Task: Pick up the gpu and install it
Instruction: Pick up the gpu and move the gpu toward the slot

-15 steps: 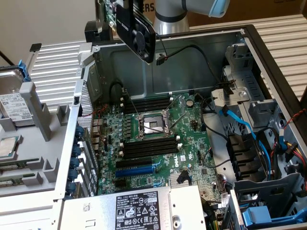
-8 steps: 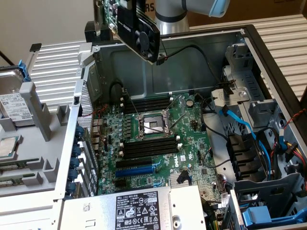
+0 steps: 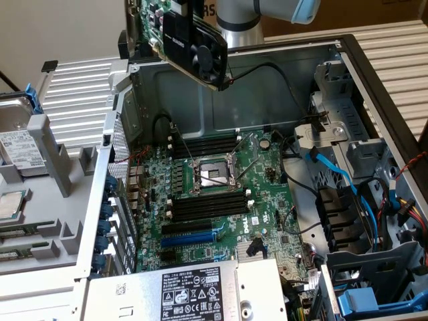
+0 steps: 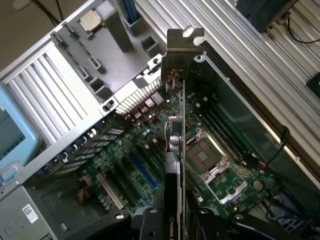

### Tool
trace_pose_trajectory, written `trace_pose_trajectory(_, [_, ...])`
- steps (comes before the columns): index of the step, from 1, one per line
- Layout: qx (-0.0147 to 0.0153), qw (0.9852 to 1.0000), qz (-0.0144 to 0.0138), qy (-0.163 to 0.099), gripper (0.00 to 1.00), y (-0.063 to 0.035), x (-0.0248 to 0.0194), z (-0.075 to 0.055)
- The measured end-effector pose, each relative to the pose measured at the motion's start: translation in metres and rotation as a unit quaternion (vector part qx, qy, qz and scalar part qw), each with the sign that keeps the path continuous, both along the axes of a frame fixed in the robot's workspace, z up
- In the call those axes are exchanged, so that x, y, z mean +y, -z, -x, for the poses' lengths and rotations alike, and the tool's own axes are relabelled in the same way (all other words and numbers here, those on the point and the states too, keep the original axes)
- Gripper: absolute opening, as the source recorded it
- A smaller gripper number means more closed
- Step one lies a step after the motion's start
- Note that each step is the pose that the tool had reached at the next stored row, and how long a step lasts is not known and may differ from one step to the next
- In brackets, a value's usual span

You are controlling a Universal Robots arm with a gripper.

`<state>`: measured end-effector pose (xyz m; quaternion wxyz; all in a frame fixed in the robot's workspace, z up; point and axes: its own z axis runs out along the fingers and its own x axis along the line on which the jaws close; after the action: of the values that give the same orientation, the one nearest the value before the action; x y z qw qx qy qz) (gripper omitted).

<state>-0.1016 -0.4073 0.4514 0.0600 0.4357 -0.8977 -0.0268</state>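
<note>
The gpu (image 3: pixel 194 39) hangs tilted in the air above the far wall of the open computer case (image 3: pixel 374 87); its black shroud with a fan faces the exterior camera and its green board lies behind. In the wrist view the gpu (image 4: pixel 174 145) is seen edge-on, with its silver end bracket (image 4: pixel 183 44) pointing away from the gripper (image 4: pixel 172 217). The gripper is shut on the card's near end, a finger (image 4: pixel 150 222) on each side. Well below the card lies the green motherboard (image 3: pixel 221 200), with a blue expansion slot (image 3: pixel 190 235) near its front.
An empty processor socket (image 3: pixel 210 175) and black memory slots (image 3: pixel 207 204) sit mid-board. A power supply (image 3: pixel 190 291) lies at the front. Drive cages and blue cables (image 3: pixel 334 175) crowd the exterior view's right. A grey tray (image 3: pixel 50 174) with a hard drive (image 3: pixel 20 148) stands left.
</note>
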Motion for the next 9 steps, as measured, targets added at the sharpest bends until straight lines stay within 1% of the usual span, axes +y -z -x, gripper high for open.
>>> trace_pose_trajectory(1, [-0.0021, 1.0000, -0.0001, -0.008, 0.26, 0.0000, 0.0000, 0.0000])
trace_pose_trajectory(2, [-0.0048, 0.9999, -0.0002, -0.016, 0.26, 0.0002, 0.0000, -0.0001])
trace_pose_trajectory(3, [-0.0089, 0.9997, -0.0002, -0.023, 0.26, 0.0002, 0.0000, 0.0000])
trace_pose_trajectory(4, [-0.0146, 0.9995, -0.0001, -0.028, 0.26, 0.0002, 0.0000, -0.0001])
trace_pose_trajectory(7, [-0.0352, 0.9985, -0.0009, -0.041, 0.26, 0.0002, 0.0000, -0.0001])
trace_pose_trajectory(8, [-0.0396, 0.9982, -0.0023, -0.046, 0.26, 0.0002, 0.0000, -0.0001])
trace_pose_trajectory(9, [-0.0419, 0.9978, -0.0058, -0.051, 0.26, 0.0002, 0.0000, -0.0001])
